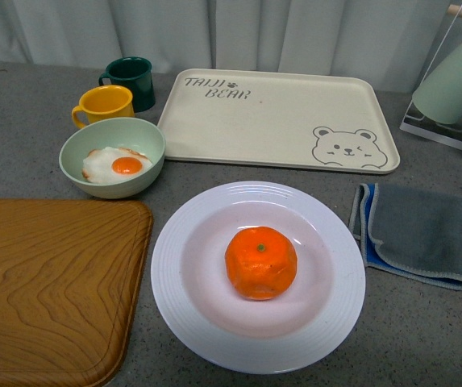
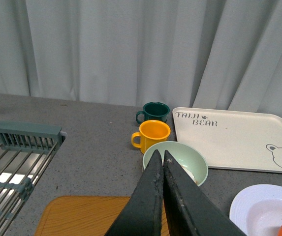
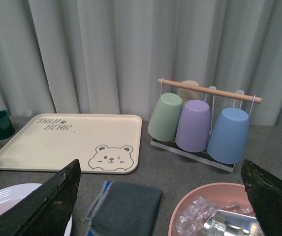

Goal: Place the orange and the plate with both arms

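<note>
We are seeing the orange point(image 1: 260, 262) sitting in the middle of the plate point(image 1: 174, 266) on the worktop point(image 1: 424, 339), but the job is not done yet, with our left gripper point(image 2: 161, 155) pinched closed on nothing and our right gripper point(image 3: 159, 169) spread wide.

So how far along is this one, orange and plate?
Not done yet: the orange sits in the middle of the plate, which rests on the counter. Nothing in hand: left jaws shut, right jaws open, both empty. Placing the orange and plate is still left.
</note>
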